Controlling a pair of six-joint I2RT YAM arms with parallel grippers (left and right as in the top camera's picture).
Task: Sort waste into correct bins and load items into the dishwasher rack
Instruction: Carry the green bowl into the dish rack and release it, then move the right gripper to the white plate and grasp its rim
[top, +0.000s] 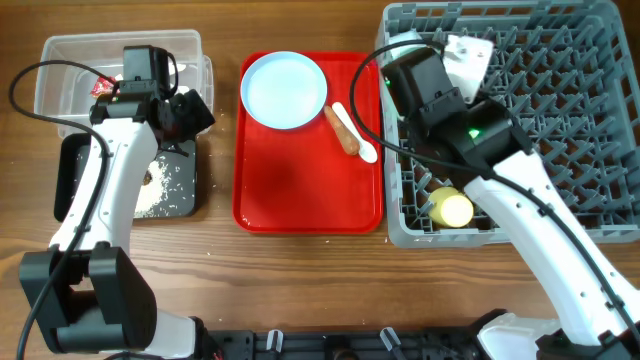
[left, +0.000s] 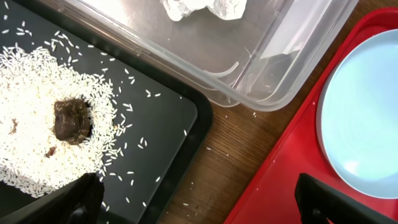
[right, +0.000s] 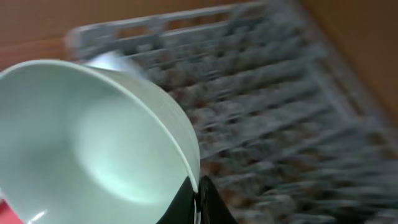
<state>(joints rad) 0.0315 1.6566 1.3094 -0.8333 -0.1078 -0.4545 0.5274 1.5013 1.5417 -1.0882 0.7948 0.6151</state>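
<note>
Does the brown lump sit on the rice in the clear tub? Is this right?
Not quite. The brown lump sits on the rice, but in the black tray, not the clear tub. The left wrist view shows it.

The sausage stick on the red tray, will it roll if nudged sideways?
Probably: the sausage stick looks round and lies loose on the flat red tray. The white spoon alongside may stop it. Small, so likely light.

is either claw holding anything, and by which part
The right claw grips a bowl by its rim. The left claw is open and holds nothing.
</note>
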